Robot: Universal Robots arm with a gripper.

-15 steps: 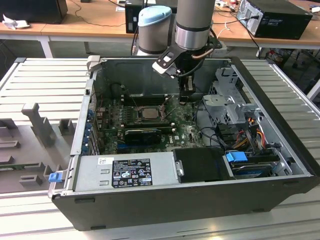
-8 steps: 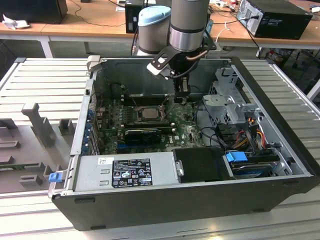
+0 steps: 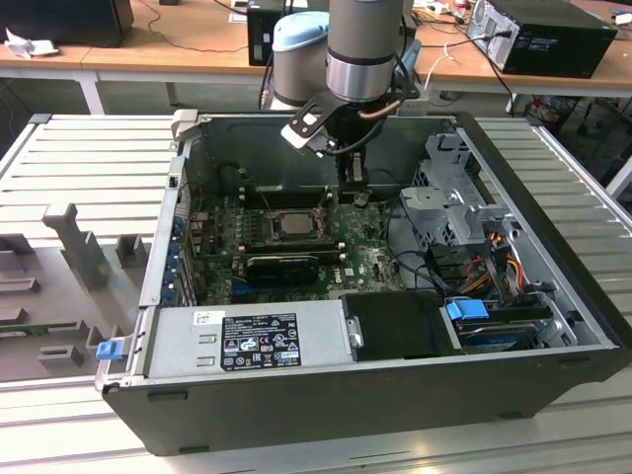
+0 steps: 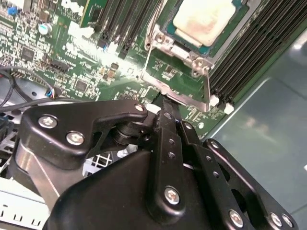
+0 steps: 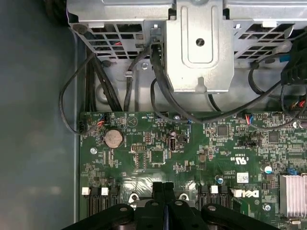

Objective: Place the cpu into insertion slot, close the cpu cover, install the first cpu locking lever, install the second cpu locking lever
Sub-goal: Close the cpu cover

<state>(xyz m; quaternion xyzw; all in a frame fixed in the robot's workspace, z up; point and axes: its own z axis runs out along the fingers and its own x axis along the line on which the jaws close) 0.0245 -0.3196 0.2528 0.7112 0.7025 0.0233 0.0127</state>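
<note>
The cpu (image 3: pixel 293 224) (image 4: pixel 204 19), a tan-grey square, lies in the insertion slot (image 3: pixel 271 226) (image 4: pixel 165 39) on the green motherboard. The cpu cover (image 4: pixel 207 86), a thin metal frame with a window, stands swung open off the slot's edge on the exterior view's right side (image 3: pixel 327 202). My gripper (image 3: pixel 353 186) (image 4: pixel 165 109) (image 5: pixel 163 188) is shut with nothing between its black fingers. Its tip sits right at the free edge of the raised cover; I cannot tell whether it touches. A thin wire lever (image 4: pixel 149 29) runs along the slot's side.
A long black expansion card (image 3: pixel 283 267) lies just in front of the slot. Memory slots (image 4: pixel 259 52) flank it. The grey drive cage (image 3: pixel 449 202) (image 5: pixel 199 48) with black cables is to the right of the gripper in the exterior view. A power supply (image 3: pixel 247 341) fills the case's front.
</note>
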